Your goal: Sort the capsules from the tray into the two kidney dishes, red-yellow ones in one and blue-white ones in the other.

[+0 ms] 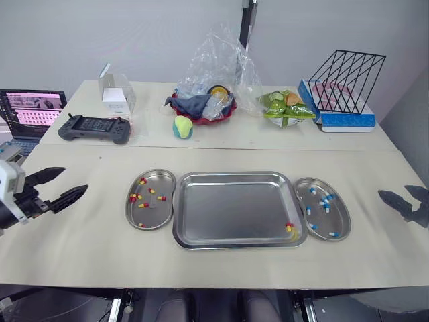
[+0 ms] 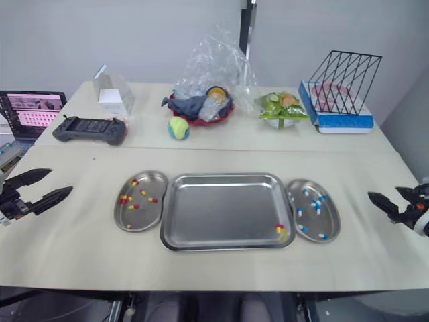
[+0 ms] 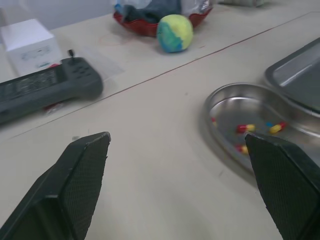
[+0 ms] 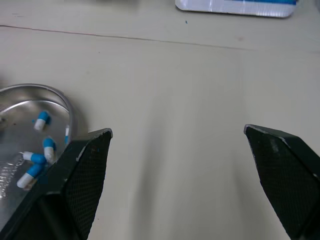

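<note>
A steel tray (image 1: 234,208) lies mid-table with red-yellow capsules (image 1: 291,229) in its near right corner. The left kidney dish (image 1: 151,198) holds several red-yellow capsules (image 1: 143,195). The right kidney dish (image 1: 323,208) holds several blue-white capsules (image 1: 322,203). My left gripper (image 1: 62,186) hovers open at the table's left edge, well left of the left dish (image 3: 250,125), nothing between its fingers. My right gripper (image 1: 402,198) is open at the right edge, apart from the right dish (image 4: 35,135), and holds nothing.
Along the back stand a black handheld controller (image 1: 94,127), a white box (image 1: 115,94), a red bowl with a plastic bag (image 1: 204,100), a yellow-green ball (image 1: 182,127), a green packet (image 1: 287,111) and a wire rack on a blue box (image 1: 342,90). A laptop (image 1: 30,111) sits far left.
</note>
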Available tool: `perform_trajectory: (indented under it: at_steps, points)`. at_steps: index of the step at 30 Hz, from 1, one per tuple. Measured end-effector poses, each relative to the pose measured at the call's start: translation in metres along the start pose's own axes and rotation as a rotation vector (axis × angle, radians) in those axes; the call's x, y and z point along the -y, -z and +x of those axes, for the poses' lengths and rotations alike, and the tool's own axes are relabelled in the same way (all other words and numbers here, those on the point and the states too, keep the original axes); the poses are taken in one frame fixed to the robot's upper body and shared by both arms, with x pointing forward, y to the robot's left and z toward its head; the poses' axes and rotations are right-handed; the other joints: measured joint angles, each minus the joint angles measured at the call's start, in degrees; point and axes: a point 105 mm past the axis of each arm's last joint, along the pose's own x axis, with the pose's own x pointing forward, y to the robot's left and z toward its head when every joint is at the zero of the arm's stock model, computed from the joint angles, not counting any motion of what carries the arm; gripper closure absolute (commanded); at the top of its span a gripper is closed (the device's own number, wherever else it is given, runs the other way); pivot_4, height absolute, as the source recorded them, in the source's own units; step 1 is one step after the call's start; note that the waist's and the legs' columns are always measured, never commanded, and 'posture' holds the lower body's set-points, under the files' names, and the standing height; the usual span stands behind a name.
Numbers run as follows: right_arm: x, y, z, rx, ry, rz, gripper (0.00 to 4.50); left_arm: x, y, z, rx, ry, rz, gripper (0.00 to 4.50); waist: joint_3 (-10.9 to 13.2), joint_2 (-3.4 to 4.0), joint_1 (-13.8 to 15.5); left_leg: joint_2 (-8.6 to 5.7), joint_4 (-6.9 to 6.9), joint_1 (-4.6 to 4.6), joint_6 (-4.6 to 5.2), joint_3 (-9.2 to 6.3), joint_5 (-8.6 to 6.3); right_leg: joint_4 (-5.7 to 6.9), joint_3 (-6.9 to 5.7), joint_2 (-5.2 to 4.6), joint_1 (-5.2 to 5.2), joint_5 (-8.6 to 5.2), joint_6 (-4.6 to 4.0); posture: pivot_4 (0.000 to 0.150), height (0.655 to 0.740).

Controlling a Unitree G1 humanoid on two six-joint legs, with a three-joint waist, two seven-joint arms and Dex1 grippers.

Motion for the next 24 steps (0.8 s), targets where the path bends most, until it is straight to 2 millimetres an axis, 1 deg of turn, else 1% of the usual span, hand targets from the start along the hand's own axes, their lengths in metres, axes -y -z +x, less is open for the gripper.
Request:
perform_trajectory:
  at_steps: [4,5,6,7,8,10,11,13,15,17,19,20,22,24]
  points:
    - [-0.021,-0.005,-0.003,-0.028,-0.106,-0.014,0.05,0.018,-0.005,0.020,-0.026,0.121,0.001,0.00,0.0,0.00,0.2,-0.01,0.00,-0.01,0.00,-0.01,0.00,-0.01,0.00,0.00,0.01,0.00,0.00,0.150,0.7204]
    - [-0.029,-0.006,-0.006,-0.039,-0.138,-0.018,0.05,0.024,-0.007,0.029,-0.029,0.158,0.002,0.00,0.0,0.00,0.5,-0.03,0.01,-0.03,0.00,-0.04,0.00,-0.01,-0.01,0.01,0.02,0.00,0.01,0.150,0.7204]
    - [-0.044,-0.008,-0.010,-0.050,-0.203,-0.028,0.05,0.034,-0.017,0.044,-0.021,0.221,0.015,0.00,0.0,-0.01,1.0,-0.02,0.07,-0.05,0.00,-0.09,0.01,0.00,-0.02,0.06,0.07,0.01,0.02,0.150,0.7204]
    - [-0.054,-0.009,-0.014,-0.056,-0.239,-0.024,0.05,0.042,-0.026,0.059,-0.004,0.274,0.023,0.00,0.0,-0.01,1.4,-0.04,0.11,-0.07,0.00,-0.10,0.01,0.00,-0.03,0.05,0.09,0.03,0.05,0.150,0.7204]
    - [-0.072,-0.012,-0.019,-0.070,-0.313,-0.022,0.05,0.061,-0.042,0.080,0.021,0.368,0.055,0.00,0.0,0.00,2.1,-0.15,0.17,-0.12,0.01,-0.09,0.04,0.00,-0.10,0.03,0.18,0.05,0.12,0.150,0.7204]
    - [-0.102,-0.019,-0.025,-0.083,-0.428,-0.034,0.05,0.099,-0.067,0.110,0.061,0.533,0.108,0.00,0.0,0.00,2.7,-0.18,0.30,-0.14,0.07,-0.10,0.01,-0.01,-0.02,0.04,0.25,0.12,0.24,0.150,0.7204]
    - [-0.116,-0.022,-0.028,-0.091,-0.474,-0.048,0.05,0.124,-0.076,0.124,0.076,0.629,0.140,0.00,0.0,-0.04,2.7,-0.21,0.33,-0.12,0.12,-0.15,-0.03,-0.05,0.11,0.06,0.25,0.14,0.28,0.150,0.7204]
    - [-0.125,-0.023,-0.035,-0.107,-0.487,-0.050,0.05,0.150,-0.075,0.138,0.065,0.727,0.169,0.00,0.0,-0.03,2.1,-0.31,0.29,-0.11,0.15,-0.15,-0.05,-0.12,0.20,0.07,0.23,0.14,0.29,0.150,0.7204]
    - [-0.129,-0.019,-0.043,-0.140,-0.471,-0.036,0.05,0.172,-0.077,0.160,0.067,0.799,0.179,0.00,0.0,-0.06,2.1,-0.36,0.29,-0.15,0.14,-0.21,-0.03,-0.15,0.16,0.12,0.21,0.14,0.30,0.150,0.7204]
    - [-0.140,-0.024,-0.046,-0.136,-0.493,-0.051,0.05,0.197,-0.080,0.177,0.074,0.871,0.202,0.00,0.0,-0.07,2.1,-0.41,0.29,-0.17,0.15,-0.26,-0.03,-0.17,0.18,0.11,0.21,0.13,0.31,0.150,0.7204]
    - [-0.146,-0.028,-0.050,-0.130,-0.495,-0.062,0.05,0.215,-0.079,0.190,0.071,0.911,0.216,0.00,0.0,-0.08,1.6,-0.40,0.28,-0.17,0.16,-0.31,-0.04,-0.20,0.21,0.12,0.20,0.13,0.31,0.150,0.7204]
    - [-0.147,-0.027,-0.054,-0.138,-0.484,-0.059,0.05,0.224,-0.079,0.198,0.075,0.925,0.216,0.00,0.0,-0.07,1.6,-0.43,0.26,-0.18,0.16,-0.35,-0.04,-0.21,0.19,0.10,0.22,0.11,0.34,0.150,0.7204]
    - [-0.155,-0.025,-0.060,-0.158,-0.490,-0.057,0.05,0.250,-0.073,0.214,0.059,0.962,0.220,0.00,0.0,-0.08,1.8,-0.52,0.27,-0.23,0.19,-0.42,-0.05,-0.22,0.18,0.05,0.21,0.09,0.38,0.150,0.7204]
    - [-0.160,-0.027,-0.063,-0.152,-0.491,-0.064,0.05,0.269,-0.063,0.222,0.031,1.000,0.226,0.00,0.0,-0.08,1.7,-0.56,0.30,-0.34,0.22,-0.48,-0.06,-0.23,0.19,0.02,0.15,0.09,0.40,0.150,0.7204]
